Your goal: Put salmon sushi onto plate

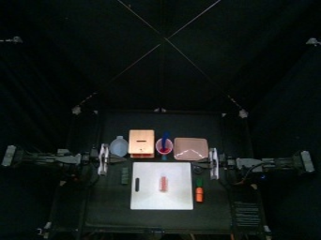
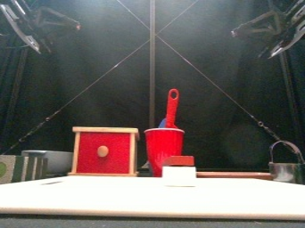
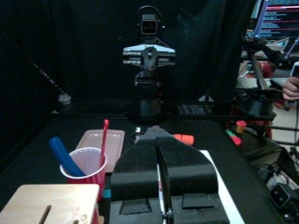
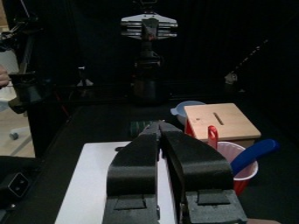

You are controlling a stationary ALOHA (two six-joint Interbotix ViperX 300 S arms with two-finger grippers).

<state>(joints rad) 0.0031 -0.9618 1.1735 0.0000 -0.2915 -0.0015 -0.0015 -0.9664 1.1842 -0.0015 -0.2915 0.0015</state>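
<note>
Two arms, one per side, both pulled back off the bench (image 1: 94, 192); left fingers (image 3: 163, 144) pressed together, holding nothing; right fingers (image 4: 162, 133) likewise closed & empty.

Counts: 1 salmon sushi (image 1: 162, 184); 1 brighter orange piece (image 1: 198, 194); 1 white board (image 1: 163, 186); 1 plate (image 1: 191, 147); 1 wooden box (image 1: 142, 142); 1 red cup (image 1: 166, 145); 1 pale blue rounded item (image 1: 118, 146).

Sushi: small smooth pink oblong, lying flat on the board near its centre; long axis runs front-to-back in top view. Board: flat matte rectangle. Plate: pinkish-tan rounded square, shallow, faint pale lines; sits behind the board's right part, apart from the sushi. Orange piece just beside the board's right edge.
</note>
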